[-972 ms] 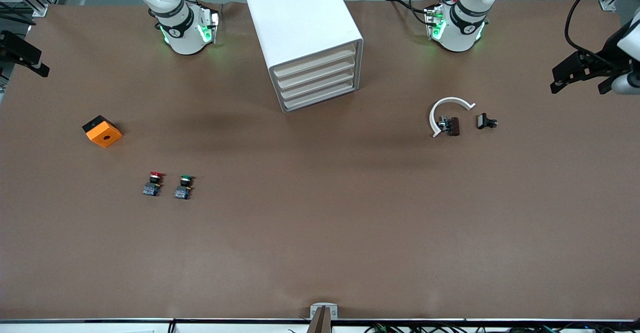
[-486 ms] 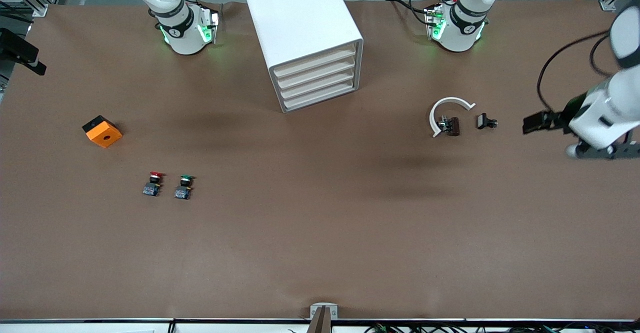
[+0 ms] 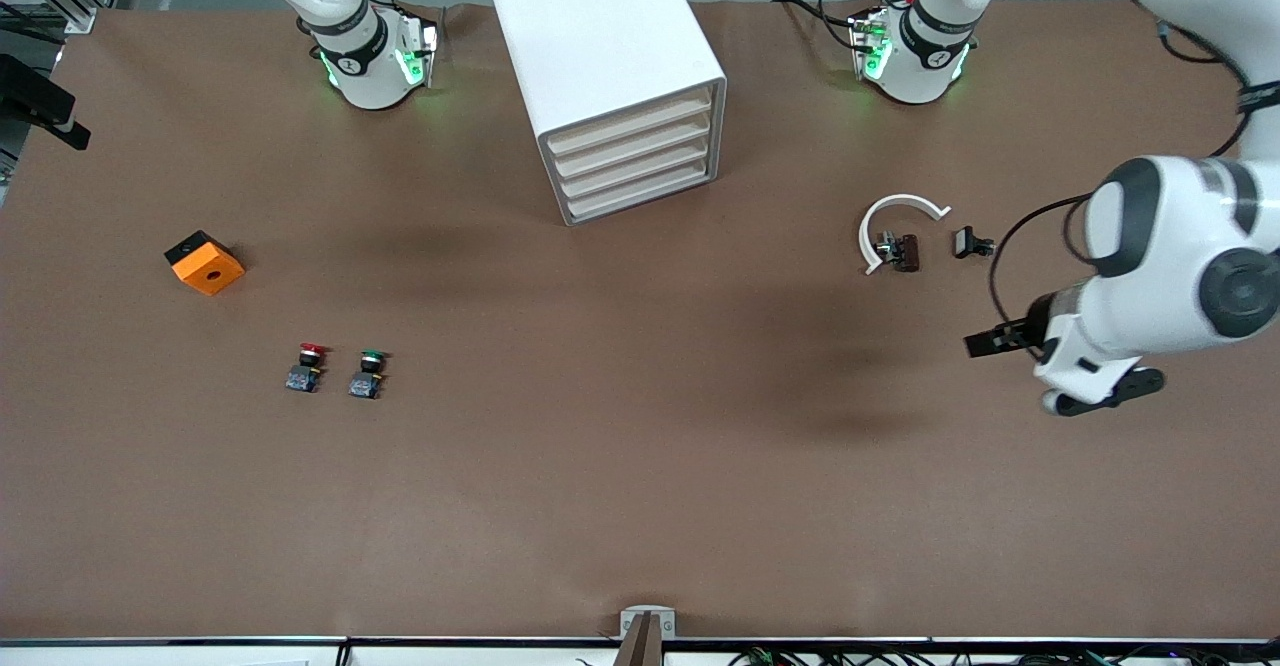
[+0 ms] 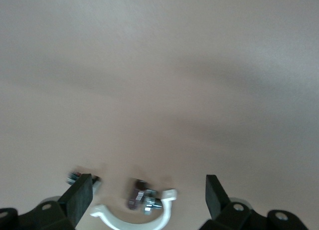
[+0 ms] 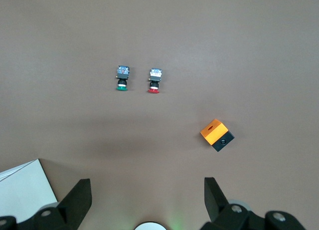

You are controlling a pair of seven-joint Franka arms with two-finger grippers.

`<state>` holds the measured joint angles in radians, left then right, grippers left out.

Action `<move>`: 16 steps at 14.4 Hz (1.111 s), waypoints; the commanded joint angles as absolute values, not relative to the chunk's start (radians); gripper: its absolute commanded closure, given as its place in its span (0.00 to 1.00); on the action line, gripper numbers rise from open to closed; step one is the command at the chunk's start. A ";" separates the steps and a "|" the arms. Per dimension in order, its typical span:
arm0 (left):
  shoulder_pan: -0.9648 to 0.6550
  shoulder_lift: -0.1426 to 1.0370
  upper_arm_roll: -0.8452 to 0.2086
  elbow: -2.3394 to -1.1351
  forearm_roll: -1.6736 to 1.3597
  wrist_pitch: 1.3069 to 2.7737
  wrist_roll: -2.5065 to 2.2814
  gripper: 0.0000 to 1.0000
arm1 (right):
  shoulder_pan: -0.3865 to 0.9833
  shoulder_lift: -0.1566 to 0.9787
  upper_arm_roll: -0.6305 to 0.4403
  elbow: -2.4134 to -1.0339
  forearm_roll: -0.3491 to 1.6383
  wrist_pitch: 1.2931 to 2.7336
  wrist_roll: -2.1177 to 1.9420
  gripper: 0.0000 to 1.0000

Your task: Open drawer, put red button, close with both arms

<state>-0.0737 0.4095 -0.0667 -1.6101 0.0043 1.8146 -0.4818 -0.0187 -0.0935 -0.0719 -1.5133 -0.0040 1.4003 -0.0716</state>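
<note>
The red button [image 3: 311, 365] stands on the brown table toward the right arm's end, beside its green-capped twin [image 3: 369, 373]; both also show in the right wrist view, the red button [image 5: 154, 81] and the green one [image 5: 122, 77]. The white drawer cabinet [image 3: 610, 66] stands between the arm bases with all its drawers [image 3: 635, 161] shut. My left gripper [image 3: 988, 342] is open and empty in the air, over bare table near a white C-shaped part [image 4: 134, 217]. My right gripper [image 3: 70, 131] waits high at the table's end, open [image 5: 147, 182] and empty.
An orange and black block [image 3: 204, 262] lies farther from the camera than the buttons. The white C-shaped part [image 3: 893, 224], a dark connector [image 3: 905, 252] and a small black piece [image 3: 970, 242] lie toward the left arm's end.
The left arm has swung in from the table's end, bringing its open gripper inward and toward the camera. The right gripper barely shifted. Nothing on the table moved.
</note>
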 commanded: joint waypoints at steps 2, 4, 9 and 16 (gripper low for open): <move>-0.181 0.466 -0.066 -1.543 0.005 1.801 -0.807 0.00 | -0.025 -0.012 -0.074 -1.499 -0.025 1.440 -0.086 0.00; -0.241 0.508 -0.066 -1.536 -0.043 1.790 -1.015 0.00 | -0.026 0.003 -0.074 -1.500 -0.049 1.473 -0.087 0.00; -0.313 0.627 -0.075 -1.434 -0.344 1.616 -1.285 0.00 | -0.029 0.072 -0.075 -1.500 -0.078 1.554 -0.087 0.00; -0.423 0.742 -0.078 -1.419 -0.625 1.349 -1.711 0.00 | -0.052 0.244 -0.074 -1.525 -0.042 1.710 -0.071 0.00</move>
<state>-0.4067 0.7025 -0.0817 -1.4576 -0.5632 1.4190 -1.6036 -0.0466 0.1983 -0.0793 -1.5191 -0.0607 1.6424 -0.0721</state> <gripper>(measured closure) 0.000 0.000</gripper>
